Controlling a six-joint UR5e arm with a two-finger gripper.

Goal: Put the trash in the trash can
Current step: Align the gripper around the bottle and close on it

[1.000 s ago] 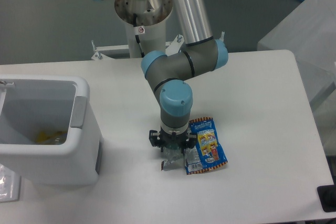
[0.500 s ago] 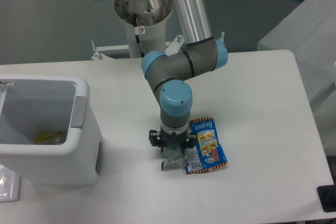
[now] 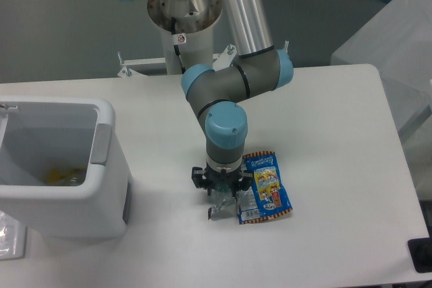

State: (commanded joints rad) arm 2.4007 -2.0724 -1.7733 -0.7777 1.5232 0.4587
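While the hand (image 3: pixel 221 202) sits low on the tabletop (image 3: pixel 324 139)
It straddles a silvery scrap (image 3: pixel 217 211) (beside the blue wrapper (image 3: pixel 268 188)); bin (image 3: pixel 61 166) stands well left.

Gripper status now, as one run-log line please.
gripper: down at silvery scrap | snack wrapper: on table | trash can: left, open | grasp: unclear

Even, dim overhead light, soft shadows, slightly grainy, low-resolution picture.

Probably a robotics lab: an industrial arm (image 3: pixel 233 82) bolted behind a bare white table (image 3: pixel 337 139).
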